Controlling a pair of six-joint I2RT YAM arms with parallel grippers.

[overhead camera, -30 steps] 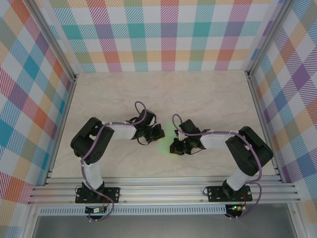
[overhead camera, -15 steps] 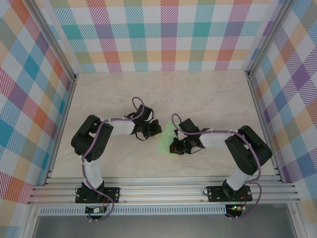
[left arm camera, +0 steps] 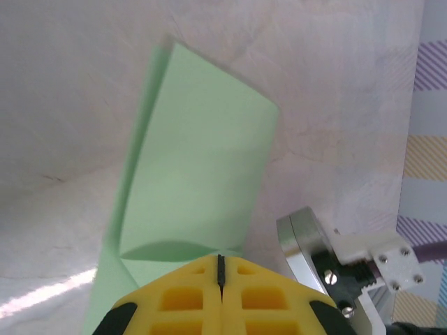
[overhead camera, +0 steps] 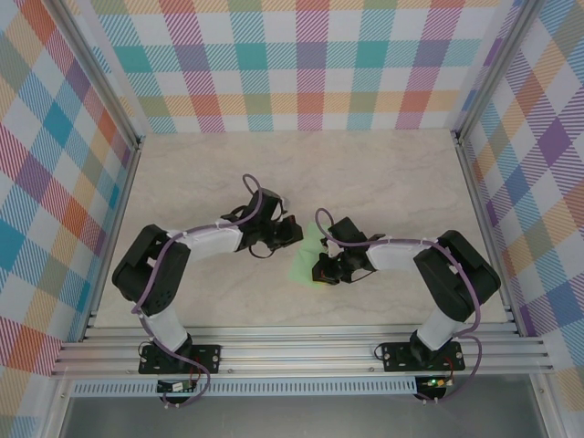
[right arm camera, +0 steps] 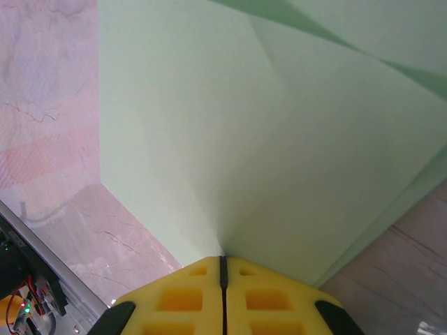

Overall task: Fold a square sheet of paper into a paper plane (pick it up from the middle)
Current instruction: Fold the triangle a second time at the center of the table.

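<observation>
Pale-green paper, folded, sits mid-table towards the near edge, between left gripper and right gripper. At the left wrist, yellow pads are pinched together above it, holding nothing. At the right wrist, the pads are clamped on the paper, with 2 creases visible.

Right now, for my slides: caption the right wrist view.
Right gripper pinches the creased pale-green paper, marbled tabletop beyond.
</observation>
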